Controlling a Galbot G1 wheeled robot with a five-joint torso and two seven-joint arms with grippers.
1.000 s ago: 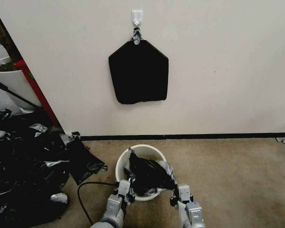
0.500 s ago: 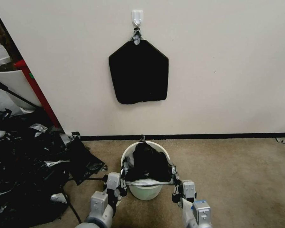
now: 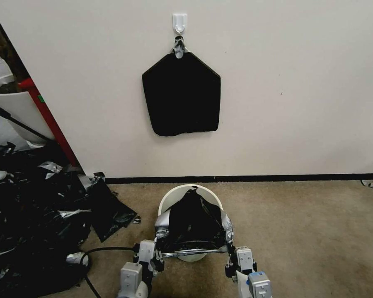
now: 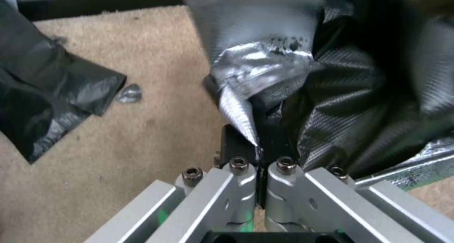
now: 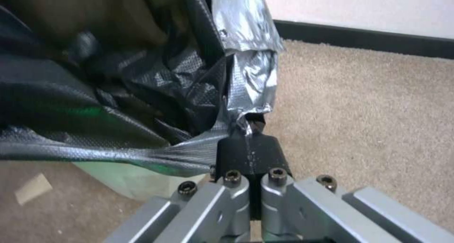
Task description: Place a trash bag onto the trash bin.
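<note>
The trash bin (image 3: 173,195), small, round and cream-white, stands on the carpet near the wall. The glossy black trash bag (image 3: 192,223) drapes over its near side and covers most of the opening, while the far rim stays bare. The bag's near edge is stretched taut between my two grippers in front of the bin. My left gripper (image 3: 157,257) is shut on the bag's left corner (image 4: 246,94). My right gripper (image 3: 230,261) is shut on its right corner (image 5: 248,79). In the right wrist view the bin's pale wall (image 5: 127,181) shows under the stretched edge.
A big heap of black plastic (image 3: 29,215) covers the floor at the left. A black cable (image 3: 99,251) runs beside it. A flat stack of bags (image 3: 181,93) hangs from a wall hook. A white plant pot (image 3: 12,103) and a red pole (image 3: 49,120) stand at the far left. Open carpet lies to the right.
Both grippers have drawn back toward me and apart. The bag, bunched inside the bin a second ago, has come up and now spreads over the bin's near side with a taut edge.
</note>
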